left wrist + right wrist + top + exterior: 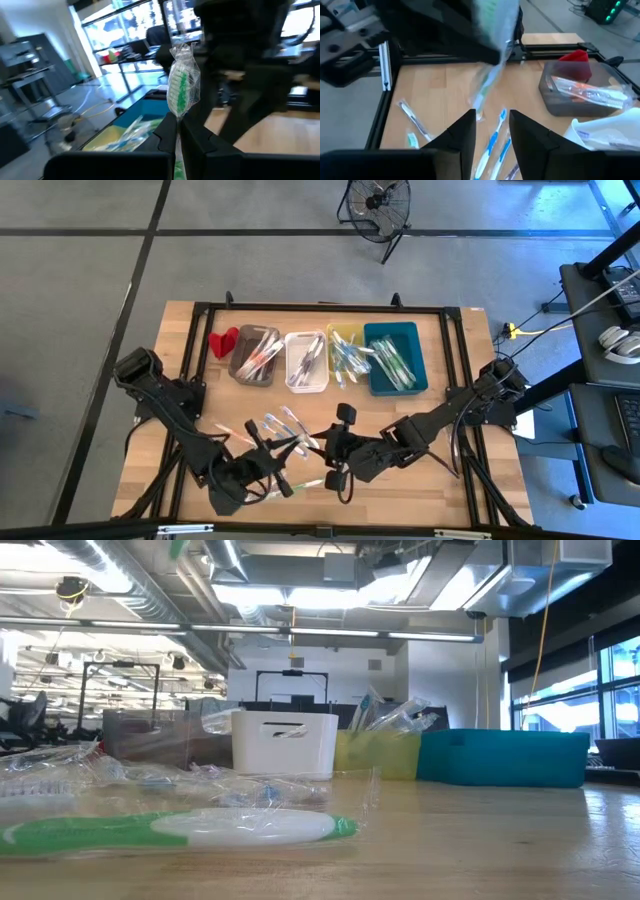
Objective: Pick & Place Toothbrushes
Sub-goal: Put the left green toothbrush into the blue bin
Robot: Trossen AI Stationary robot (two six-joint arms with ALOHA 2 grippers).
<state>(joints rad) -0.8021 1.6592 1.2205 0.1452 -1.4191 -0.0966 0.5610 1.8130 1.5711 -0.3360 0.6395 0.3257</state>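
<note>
- From above I see both arms well above the near half of the counter, their ends meeting near the middle.
- My left gripper is pressed together on a wrapped green toothbrush, pinching it just under the head so the handle hangs below the fingers.
- In the left wrist view the other arm's dark body sits just behind that toothbrush, with the teal bin and yellow bin farther off.
- My right gripper has its fingers spread, with a gap between them; nothing sits in that gap that I can make out.
- Ahead of the right gripper a blurred wrapped toothbrush hangs from the left arm's dark end, above the counter.
- Loose toothbrushes lie scattered on the wood between the arms and the bins; blue ones lie just beyond the right fingers.
- Four bins stand in a row at the far side: grey bin, white bin, yellow, teal, each holding toothbrushes.
- A small red object lies just beside the grey bin.
- At counter level a green-and-white toothbrush lies flat close to the camera.
</note>
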